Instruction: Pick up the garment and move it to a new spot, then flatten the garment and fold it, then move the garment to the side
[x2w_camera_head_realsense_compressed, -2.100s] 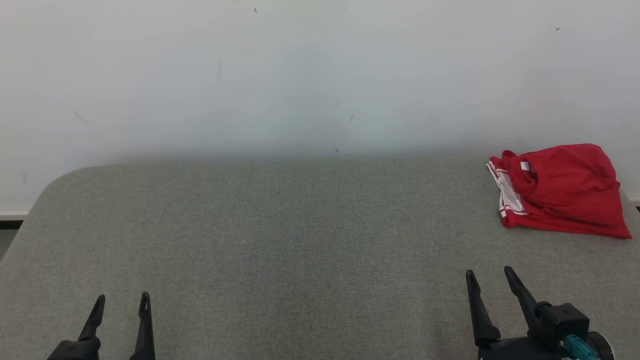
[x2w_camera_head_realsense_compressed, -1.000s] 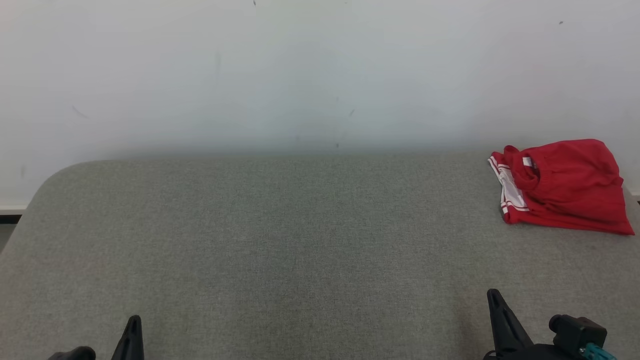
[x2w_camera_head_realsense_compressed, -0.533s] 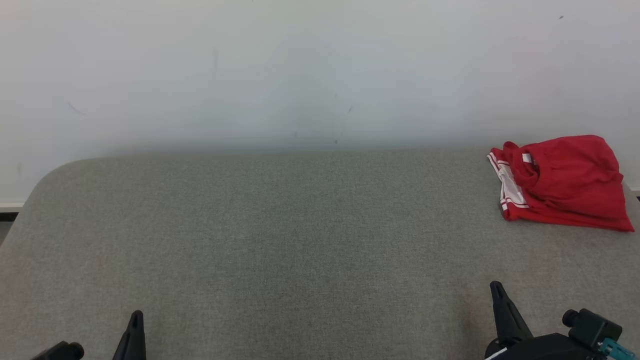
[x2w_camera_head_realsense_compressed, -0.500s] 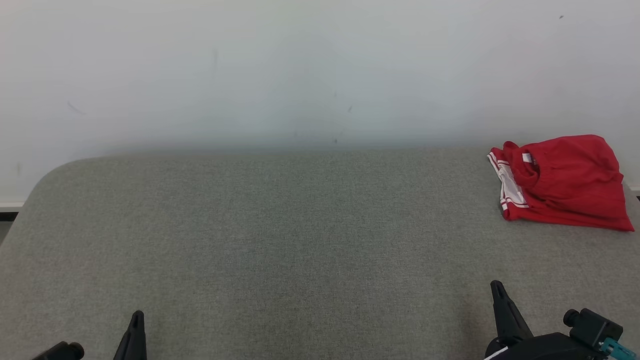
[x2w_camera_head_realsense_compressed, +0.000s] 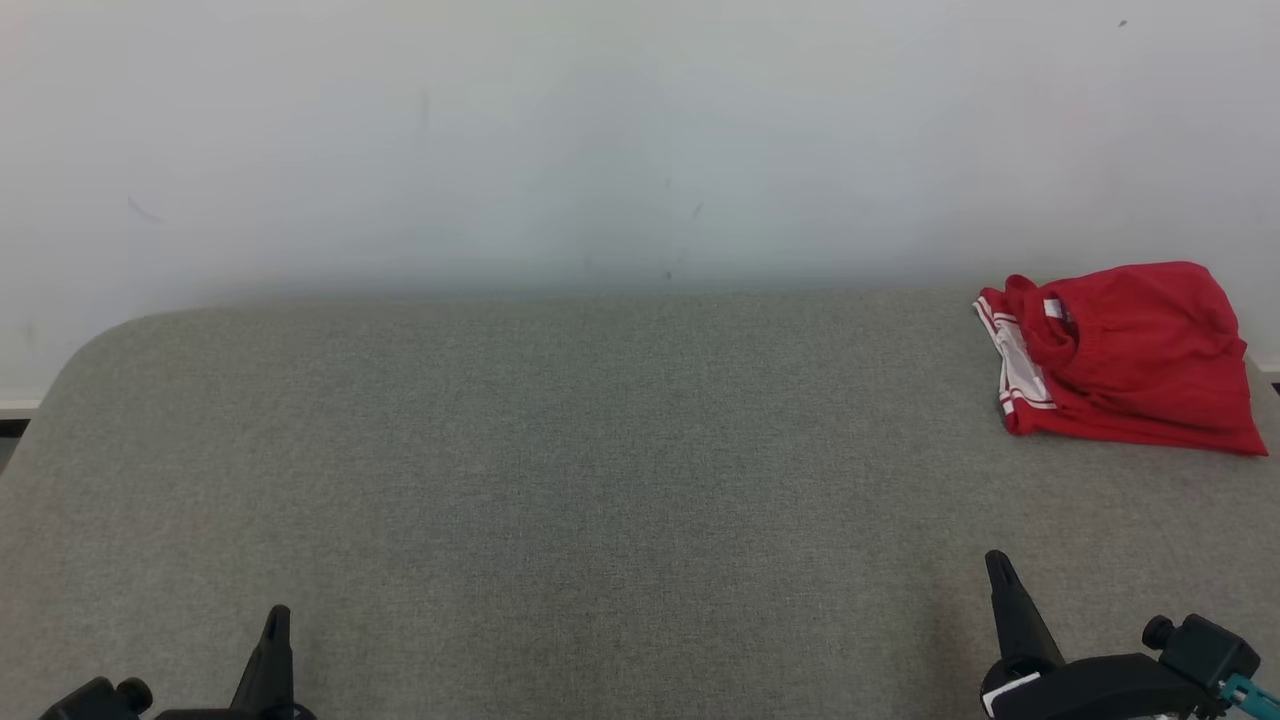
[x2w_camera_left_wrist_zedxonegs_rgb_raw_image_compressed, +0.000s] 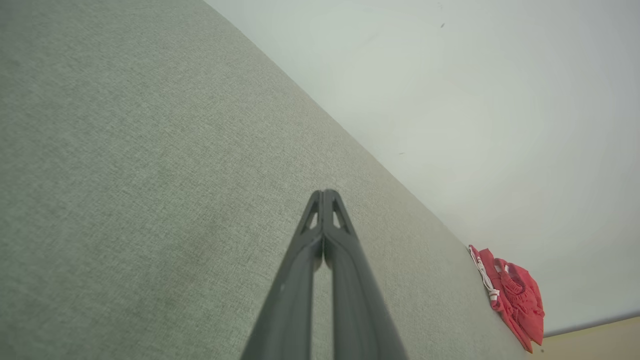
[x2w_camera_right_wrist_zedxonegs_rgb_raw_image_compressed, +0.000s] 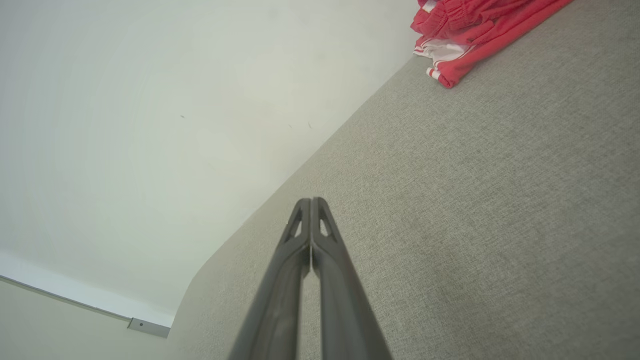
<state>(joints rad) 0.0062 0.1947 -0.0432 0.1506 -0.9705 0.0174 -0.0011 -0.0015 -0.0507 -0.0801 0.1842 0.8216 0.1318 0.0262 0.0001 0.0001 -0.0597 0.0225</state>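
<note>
We face a plain white wall (x2w_camera_head_realsense_compressed: 600, 120) with a few faint scuff marks, and it runs along the far edge of everything before us. Below it spreads a wide desk (x2w_camera_head_realsense_compressed: 600, 480) covered in grey woven fabric, its far left corner rounded. Most of that fabric lies bare.

The garment (x2w_camera_head_realsense_compressed: 1130, 360) sits at the far right of the desk, close to the wall and well apart from both arms. It is red with white striped trim along its left edge, gathered into a compact, folded bundle with a small white label showing near the top. From the left wrist view we see it small, low on the right; from the right wrist view it lies at the top right edge.

Our left end effector (x2w_camera_left_wrist_zedxonegs_rgb_raw_image_compressed: 324, 192) is closed, its two dark fingers pressed together at the tips, holding nothing above the grey fabric at the near left. Our right end effector (x2w_camera_right_wrist_zedxonegs_rgb_raw_image_compressed: 311, 200) is closed and empty too, fingertips meeting, at the near right of the desk
</note>
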